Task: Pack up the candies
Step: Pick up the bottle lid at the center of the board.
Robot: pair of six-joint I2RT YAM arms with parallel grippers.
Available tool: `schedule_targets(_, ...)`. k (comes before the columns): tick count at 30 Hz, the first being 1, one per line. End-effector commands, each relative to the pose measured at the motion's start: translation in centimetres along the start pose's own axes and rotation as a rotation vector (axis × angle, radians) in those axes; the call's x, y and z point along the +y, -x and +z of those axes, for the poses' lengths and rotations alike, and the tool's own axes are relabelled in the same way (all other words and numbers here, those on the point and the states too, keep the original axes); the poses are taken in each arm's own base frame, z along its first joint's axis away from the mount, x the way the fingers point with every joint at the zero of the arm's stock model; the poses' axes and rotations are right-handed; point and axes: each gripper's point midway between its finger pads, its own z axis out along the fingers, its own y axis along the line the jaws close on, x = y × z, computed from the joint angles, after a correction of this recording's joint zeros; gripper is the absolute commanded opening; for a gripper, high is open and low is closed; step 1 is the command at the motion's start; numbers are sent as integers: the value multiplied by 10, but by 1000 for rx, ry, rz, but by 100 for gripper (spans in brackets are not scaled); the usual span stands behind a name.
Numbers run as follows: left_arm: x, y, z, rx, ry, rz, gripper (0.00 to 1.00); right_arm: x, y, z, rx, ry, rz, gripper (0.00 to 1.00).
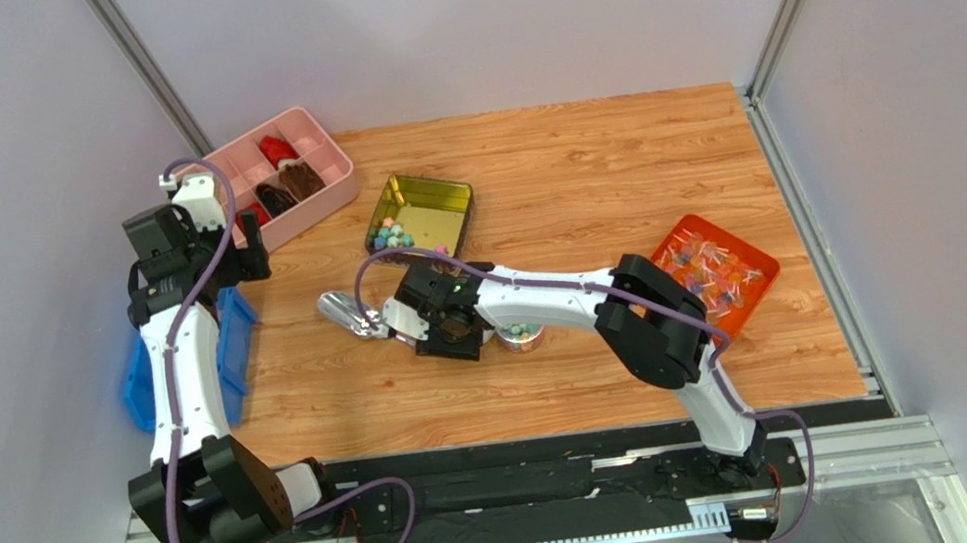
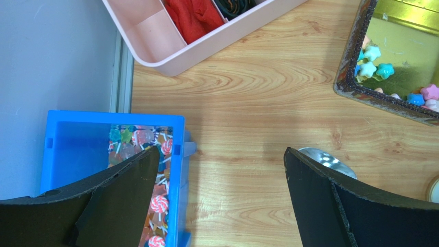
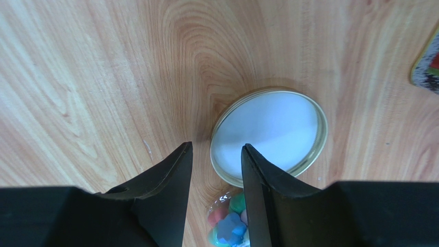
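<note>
The candies (image 1: pixel 394 237) are small pastel sweets lying in an open gold tin (image 1: pixel 430 195); in the left wrist view they (image 2: pixel 376 67) look star-shaped. More candies (image 3: pixel 232 224) fill a clear jar (image 1: pixel 522 337) just right of my right gripper. My right gripper (image 3: pixel 216 146) is open with a narrow gap and holds nothing. It points down at the table, its tips astride the edge of the jar's white lid (image 3: pixel 270 136). In the top view the right gripper (image 1: pixel 442 316) sits beside a metal scoop (image 1: pixel 347 311). My left gripper (image 2: pixel 221 152) is wide open and empty above the edge of the blue bin.
A blue bin of lollipops (image 2: pixel 116 134) lies under the left gripper's left finger. A pink divided tray (image 1: pixel 287 171) with dark red and brown pieces stands at the back left. An orange tray (image 1: pixel 714 269) of twist-wrapped sweets is at the right. The scoop (image 2: pixel 322 159) also shows in the left wrist view.
</note>
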Motion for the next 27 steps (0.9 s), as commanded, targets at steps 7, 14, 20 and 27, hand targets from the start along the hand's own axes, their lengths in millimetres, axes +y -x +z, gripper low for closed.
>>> schedule_targets(7, 1, 8, -1, -34, -7, 1, 99, 0, -11, 20, 42, -18, -20, 33)
schedule_targets(14, -3, 7, -2, -37, -26, 7, 99, 5, -11, 20, 55, 28, -16, 0)
schedule_targets(20, -17, 11, -4, -69, -110, 42, 99, 6, 5, 0, 8, 87, -19, 0)
schedule_targets(27, -56, 32, -4, -154, -382, 168, 99, -7, 42, -66, -126, 193, 12, 0)
